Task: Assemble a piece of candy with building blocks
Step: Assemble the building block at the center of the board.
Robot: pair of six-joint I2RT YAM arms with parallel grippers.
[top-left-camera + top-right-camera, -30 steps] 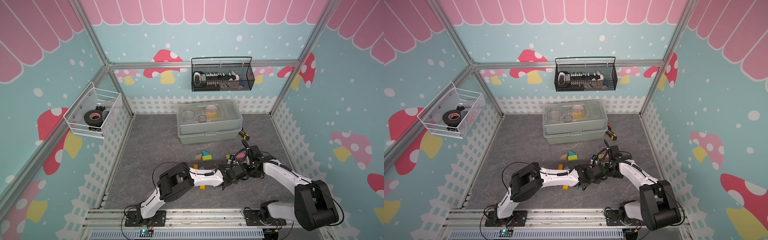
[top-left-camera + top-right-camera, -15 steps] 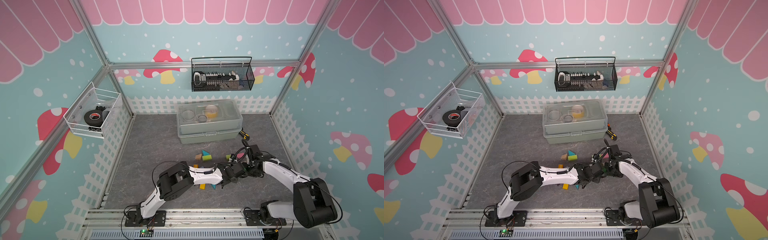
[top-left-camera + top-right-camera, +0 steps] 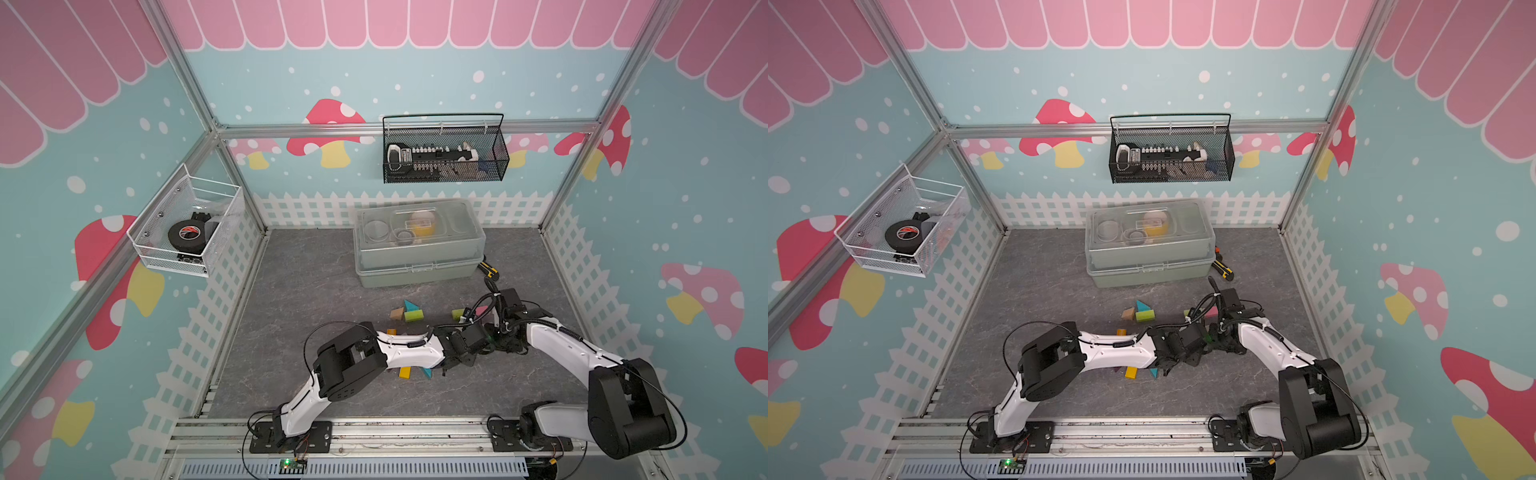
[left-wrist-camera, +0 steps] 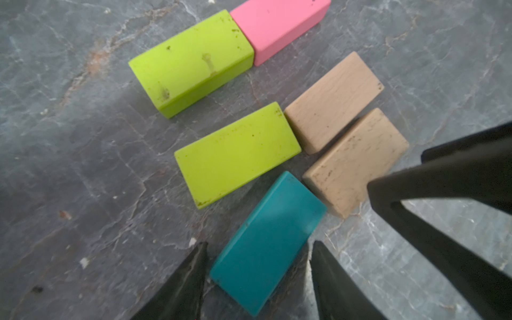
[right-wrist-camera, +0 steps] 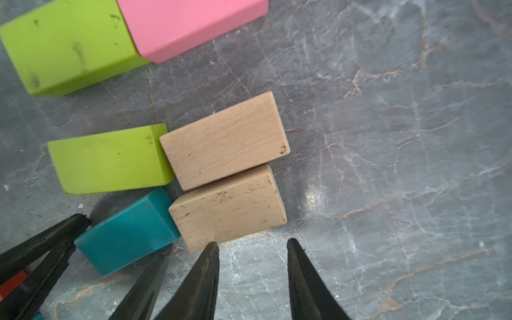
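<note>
From where I stand, both arms are bent low over the grey marbled table [image 3: 316,291], and their claws meet on the robot's right half. The left gripper [image 4: 260,245] has its jaws apart, one on each side of a teal block [image 4: 273,230] that lies flat on the table. A thin strip of table shows between one finger and the block, so it is not clamped. The right gripper [image 5: 251,242] is also parted, with only bare table between the jaws. One fingertip [image 5: 207,263] touches the edge of a tan block [image 5: 227,213]. A second tan block [image 5: 224,141] lies against it, long side to long side. A lime-green block [image 5: 110,160] meets the second tan block end to end. A little apart, a second lime-green block [image 5: 69,47] touches a pink block [image 5: 188,25] end to end. The blocks carry dark specks and scratches.

Nearer the clear plastic box [image 3: 419,253], a tan piece [image 3: 397,313], a teal triangle [image 3: 410,305] and a green bar [image 3: 414,316] lie touching. On the side wall a white wire basket [image 3: 160,203] holds a black tape roll [image 3: 185,235]. Its label shows red print, too small to read. The black mesh basket [image 3: 494,166] on the back wall holds a black tool [image 3: 432,156] with white marks, which I cannot read either.
</note>
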